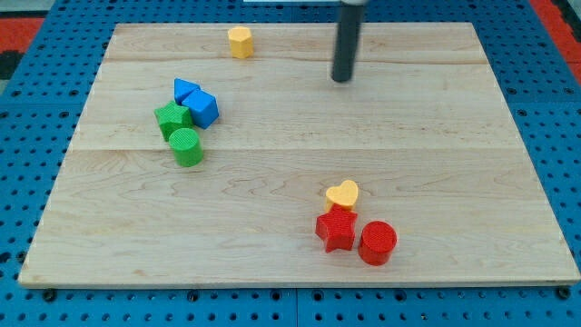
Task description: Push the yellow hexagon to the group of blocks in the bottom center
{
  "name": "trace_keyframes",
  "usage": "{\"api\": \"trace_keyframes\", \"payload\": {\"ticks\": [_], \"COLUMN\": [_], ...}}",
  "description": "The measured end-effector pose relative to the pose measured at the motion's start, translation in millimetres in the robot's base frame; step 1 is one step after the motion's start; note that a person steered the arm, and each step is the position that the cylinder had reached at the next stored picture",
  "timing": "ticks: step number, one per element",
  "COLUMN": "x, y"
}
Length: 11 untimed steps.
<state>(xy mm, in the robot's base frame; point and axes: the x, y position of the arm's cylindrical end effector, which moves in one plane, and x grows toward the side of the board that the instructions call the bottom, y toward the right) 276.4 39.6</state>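
- Pale wooden desk (300, 136) lay on blue pegboard (18, 136).
- Yellow hexagon (240, 42) stood alone near the 12 o'clock edge.
- My tip (341, 79) was moving at its 4 o'clock, well apart; no pincer showed.
- Yellow heart (343, 193), red star (335, 230), red cylinder (378, 242) clustered toward 6 o'clock.

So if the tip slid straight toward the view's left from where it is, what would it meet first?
My tip would probably meet nothing: the yellow hexagon sits nearer the view's top, the blue blocks lower. Depth is uncertain.
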Motion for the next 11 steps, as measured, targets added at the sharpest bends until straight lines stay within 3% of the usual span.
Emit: {"api": "trace_keyframes", "payload": {"ticks": [1,2,3,4,5,6,7,8,9,10,11], "x": [-56.0,-76.2,-54.5,1.8,0.6,36.4,23.1,38.9,98.3,133.7,91.2], "y": [-95.1,-172.1,-217.9,-207.5,-275.8,-222.4,-139.1,-14.0,70.2,63.2,57.0]}}
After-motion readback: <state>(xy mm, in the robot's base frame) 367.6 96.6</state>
